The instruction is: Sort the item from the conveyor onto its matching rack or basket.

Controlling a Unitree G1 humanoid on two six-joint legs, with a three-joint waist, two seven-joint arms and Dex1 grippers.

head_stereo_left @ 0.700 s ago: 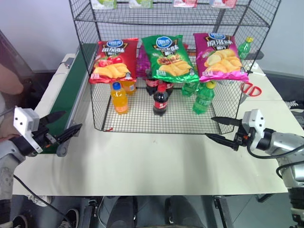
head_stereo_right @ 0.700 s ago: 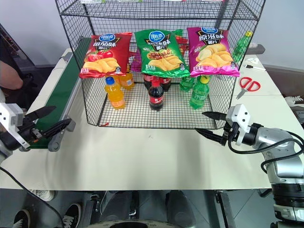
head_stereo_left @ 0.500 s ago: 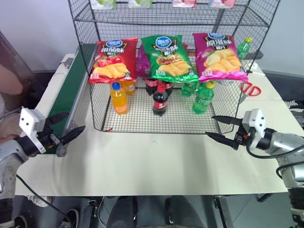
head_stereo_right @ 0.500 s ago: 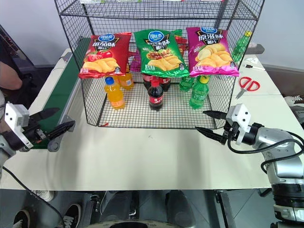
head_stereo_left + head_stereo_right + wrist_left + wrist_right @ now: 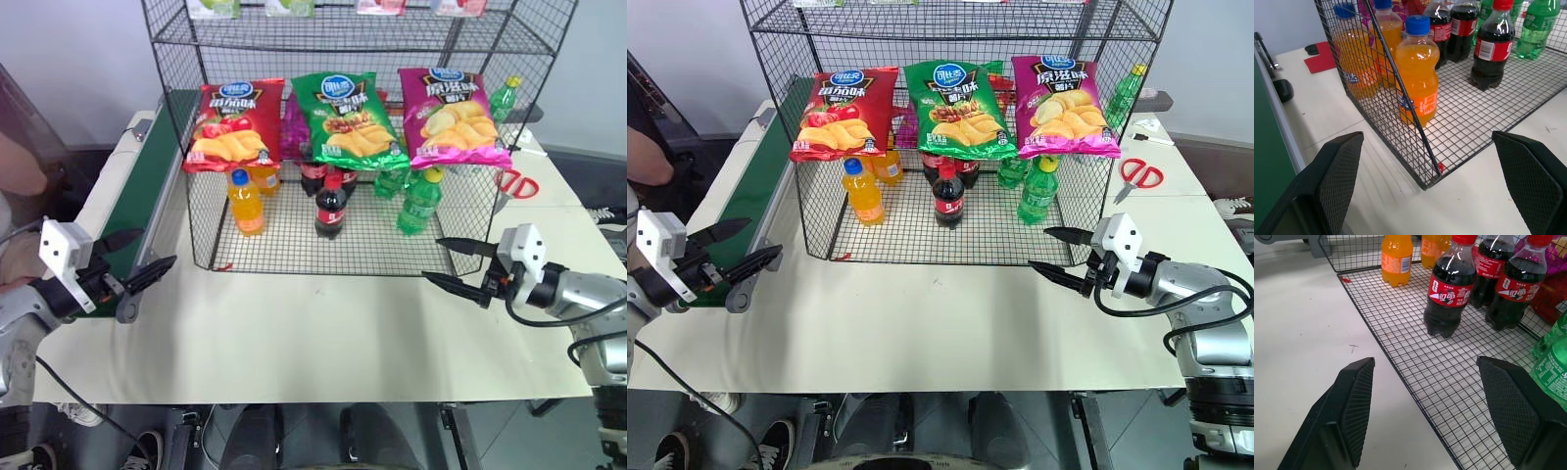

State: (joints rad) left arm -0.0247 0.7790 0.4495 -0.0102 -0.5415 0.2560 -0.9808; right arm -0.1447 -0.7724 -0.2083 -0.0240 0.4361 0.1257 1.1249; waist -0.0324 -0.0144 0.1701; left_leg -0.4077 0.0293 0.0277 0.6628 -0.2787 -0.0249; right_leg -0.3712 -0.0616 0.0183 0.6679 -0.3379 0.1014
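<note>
The black wire-mesh rack (image 5: 362, 137) stood toward the back of the pale surface (image 5: 323, 333), and everything else is placed against it. The green chip bag (image 5: 348, 117) lay on the rack's middle tier, tilted toward the front, between a red bag (image 5: 233, 124) and a pink bag (image 5: 453, 117), all three side by side along the tier's front edge. On the rack's bottom tier, beneath the bags, stood orange soda bottles (image 5: 1417, 76), dark cola bottles (image 5: 1451, 286) and green bottles (image 5: 419, 204). The dark green conveyor (image 5: 137, 206) ran along the rack's left side, its belt bare where it showed. Red-handled scissors (image 5: 1139, 174) lay on the surface to the right of the rack. The left end effector (image 5: 127, 259) hovered in front of the rack's left corner, by the near end of the conveyor, its two black fingers spread wide apart and grasping nothing. The right end effector (image 5: 1058, 253) hovered just before the rack's front right corner, pointing inward, its fingers likewise parted and empty. A person's arm (image 5: 22, 162) showed beyond the conveyor, well left of the rack.
</note>
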